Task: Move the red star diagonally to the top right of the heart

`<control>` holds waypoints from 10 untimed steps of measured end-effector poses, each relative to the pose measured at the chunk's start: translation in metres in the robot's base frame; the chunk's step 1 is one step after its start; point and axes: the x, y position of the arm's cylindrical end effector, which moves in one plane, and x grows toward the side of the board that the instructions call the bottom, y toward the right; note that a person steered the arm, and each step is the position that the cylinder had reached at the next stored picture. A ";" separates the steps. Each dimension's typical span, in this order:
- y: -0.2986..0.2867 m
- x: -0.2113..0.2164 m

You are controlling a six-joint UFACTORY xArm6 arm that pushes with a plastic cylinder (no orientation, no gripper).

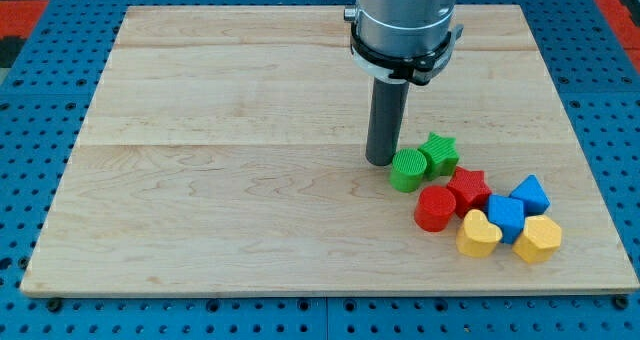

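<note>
The red star (469, 190) lies at the view's lower right, in a tight cluster. The yellow heart (478, 234) sits just below it, touching or nearly so. A red cylinder (434, 209) is to the star's left. My tip (381, 161) rests on the board just left of the green cylinder (407, 170), above and left of the red star, apart from it.
A green star (439, 154) touches the green cylinder's right. A blue block (505, 218) and a blue triangular block (530, 194) lie right of the red star. A yellow hexagonal block (539, 240) is lowest right. The wooden board (220, 180) lies on a blue pegboard.
</note>
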 end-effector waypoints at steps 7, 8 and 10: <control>0.107 0.148; 0.080 0.097; 0.087 0.030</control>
